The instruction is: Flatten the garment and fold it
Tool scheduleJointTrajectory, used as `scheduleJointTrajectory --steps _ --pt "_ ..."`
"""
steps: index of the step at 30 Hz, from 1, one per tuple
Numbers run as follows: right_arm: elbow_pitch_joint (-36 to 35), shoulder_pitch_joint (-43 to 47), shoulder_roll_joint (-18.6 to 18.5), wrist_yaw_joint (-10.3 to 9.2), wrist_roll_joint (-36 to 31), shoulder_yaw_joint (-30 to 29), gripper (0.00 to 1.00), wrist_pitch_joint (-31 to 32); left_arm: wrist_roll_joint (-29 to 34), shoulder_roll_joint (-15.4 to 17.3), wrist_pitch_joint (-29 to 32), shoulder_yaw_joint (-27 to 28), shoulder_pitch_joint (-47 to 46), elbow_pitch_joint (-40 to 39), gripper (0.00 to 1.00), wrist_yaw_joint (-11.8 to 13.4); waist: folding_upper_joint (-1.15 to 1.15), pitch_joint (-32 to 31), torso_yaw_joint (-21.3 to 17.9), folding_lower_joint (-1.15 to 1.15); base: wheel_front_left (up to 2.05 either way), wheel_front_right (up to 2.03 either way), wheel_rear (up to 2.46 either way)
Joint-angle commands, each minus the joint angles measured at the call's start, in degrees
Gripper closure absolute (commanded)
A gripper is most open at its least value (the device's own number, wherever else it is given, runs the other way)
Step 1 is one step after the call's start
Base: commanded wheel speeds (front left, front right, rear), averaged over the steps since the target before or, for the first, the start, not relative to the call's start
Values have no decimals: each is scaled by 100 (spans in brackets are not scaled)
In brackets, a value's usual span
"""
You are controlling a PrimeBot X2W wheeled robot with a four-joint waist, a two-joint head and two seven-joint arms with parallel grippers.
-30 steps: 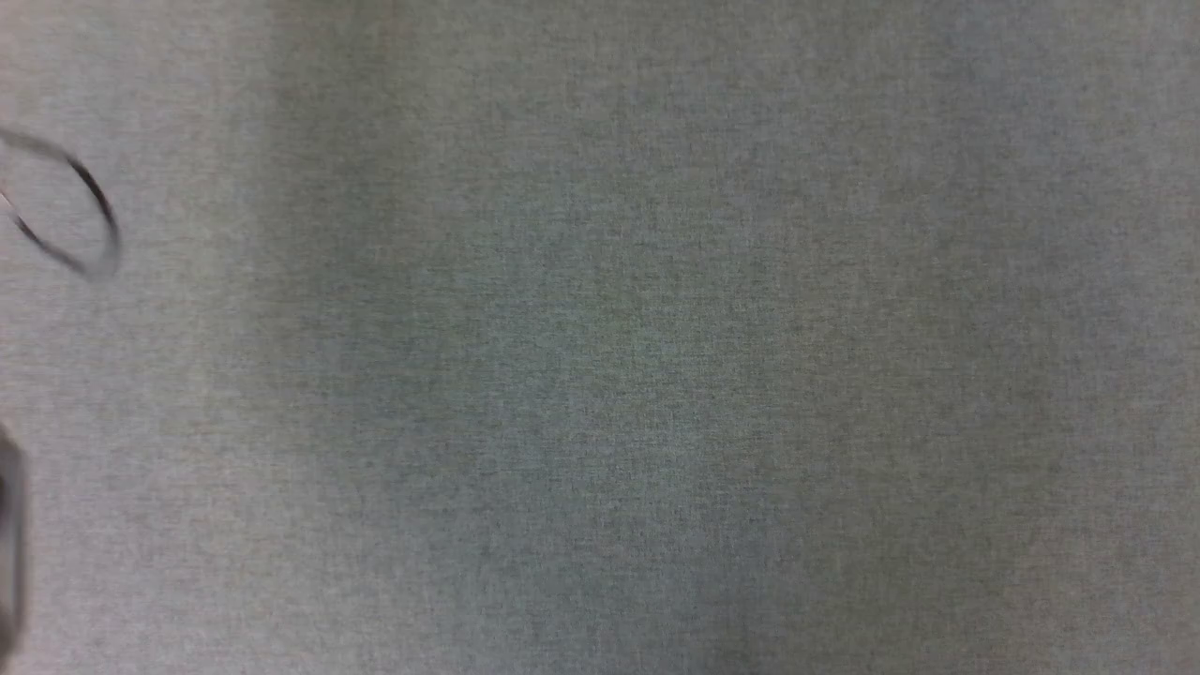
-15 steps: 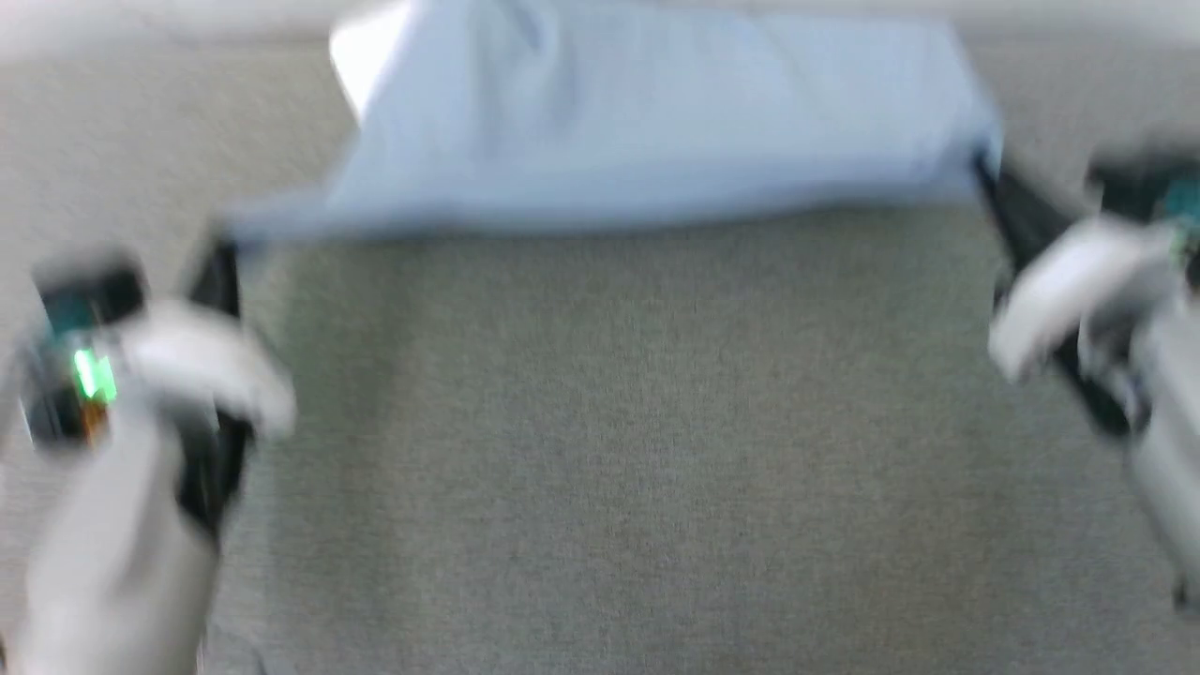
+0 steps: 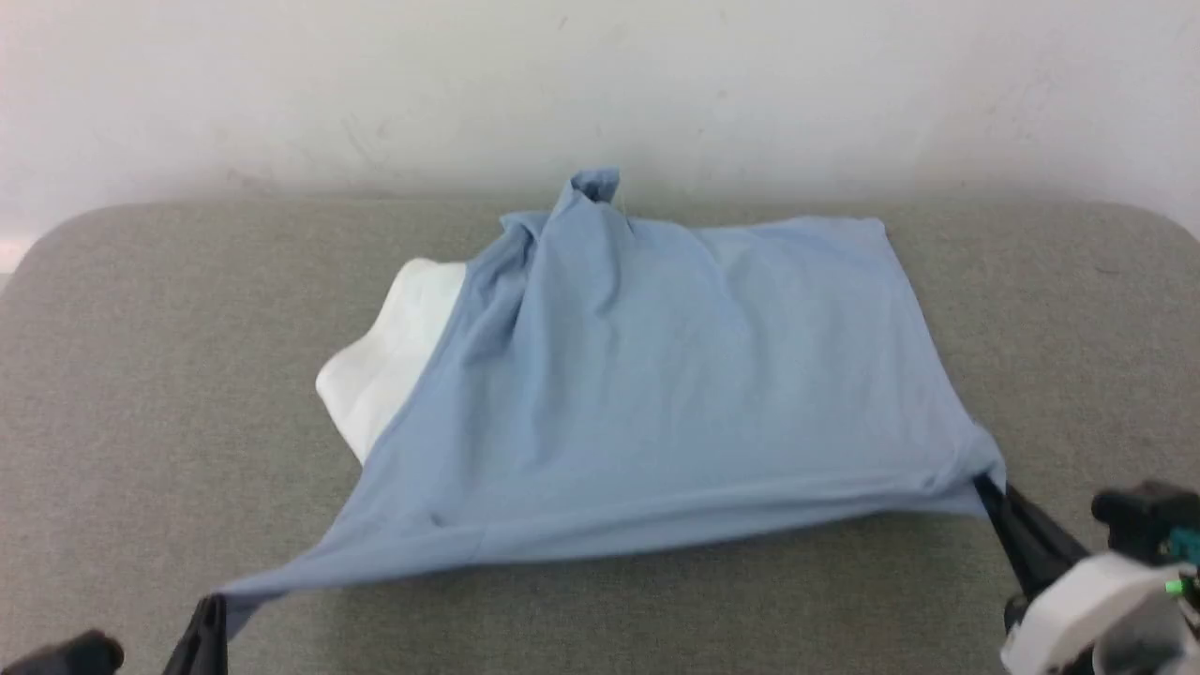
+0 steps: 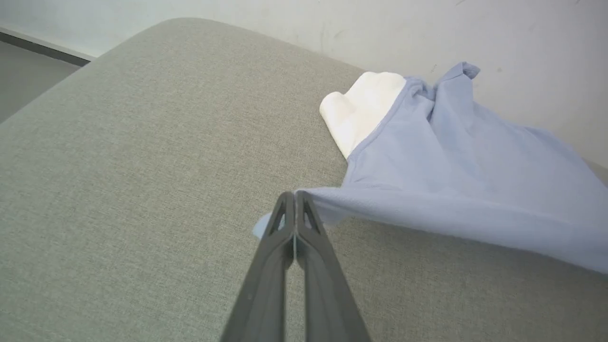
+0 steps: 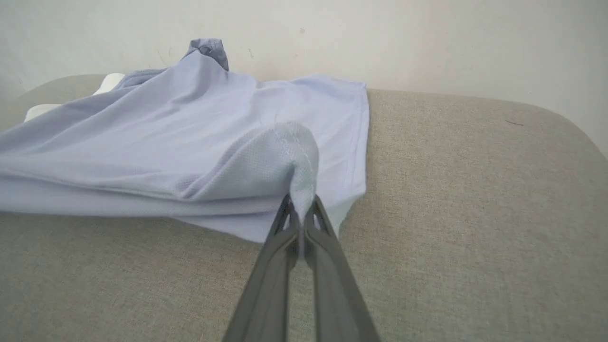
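Observation:
The garment [image 3: 675,394] is a light blue shirt lying partly spread on the grey table [image 3: 141,375], plain side up, with a white collar [image 3: 384,366] poking out at its left. My left gripper [image 3: 214,605] is shut on the near left corner, which is pulled out to a point. My right gripper [image 3: 986,487] is shut on the near right corner. The near hem is stretched between them, slightly off the surface. In the left wrist view the left gripper [image 4: 295,197] pinches the cloth edge [image 4: 427,209]. In the right wrist view the right gripper [image 5: 300,206] clamps a bunched fold [image 5: 285,156].
A pale wall [image 3: 600,84] rises right behind the table's rounded far edge. Bare grey fabric surface lies to either side of the shirt and along the near edge. Darker floor [image 4: 28,66] shows past the table's corner in the left wrist view.
The head camera has swung upward, from bare table surface to the whole shirt and wall. Both grippers stay shut on the corners.

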Motion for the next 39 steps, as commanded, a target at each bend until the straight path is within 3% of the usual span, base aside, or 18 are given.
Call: scheduleJointTrajectory --steps 1,7,11,17,23,29,31,33,34,35,36,37,38,39 --pt "-304 413 152 -22 -176 -352 100 156 10 116 98 122 282 -233 100 245 0 -161 80 2 0 0 0" --pt "-1503 1719 940 -22 -650 -1263 100 749 -29 217 419 237 1023 -937 100 646 0 -200 90 2 0 0 0" --pt "-1955 2059 1223 -22 -848 -1518 100 1036 -38 323 457 367 1068 -1166 100 678 0 -133 52 2 0 0 0" --pt "-1765 1626 1186 -22 -1057 -1523 100 1378 -82 380 451 89 -97 -776 100 140 0 124 59 2 0 0 0" --pt "-1164 749 958 -22 -1153 -1160 100 1513 -41 201 391 -398 -1626 365 100 -511 0 415 -51 2 0 0 0" --pt "-458 45 849 -22 -1227 -780 100 1517 2 -71 259 -720 -2721 1535 100 -987 0 704 -177 2 0 0 0" --pt "-193 -160 838 -22 -1278 -701 83 1413 -5 -191 170 -780 -2996 1916 100 -1110 0 774 -195 2 0 0 0" --pt "92 -333 873 -22 -1299 -631 58 1295 -37 -312 127 -853 -3198 2327 100 -1229 0 817 -210 2 0 0 0" --pt "224 -406 894 -22 -1315 -597 43 1226 -61 -374 116 -894 -3280 2528 100 -1296 0 835 -216 2 0 0 0" --pt "354 -467 914 -22 -1316 -563 9 1150 -80 -433 90 -929 -3355 2716 100 -1362 0 844 -219 2 0 0 0" --pt "477 -515 922 -22 -1329 -526 0 1069 -98 -491 49 -956 -3418 2886 84 -1425 0 844 -221 2 0 0 0" --pt "477 -515 922 -22 -1329 -526 0 1069 -98 -491 49 -956 -3418 2886 84 -1425 0 844 -221 2 0 0 0" --pt "592 -552 922 -22 -1341 -498 0 973 -108 -536 1 -976 -3474 3041 22 -1484 0 841 -222 2 0 0 0" --pt "746 -583 951 -22 -1323 -476 0 714 -132 -621 -105 -1005 -3550 3309 0 -1591 0 793 -208 2 0 0 0"
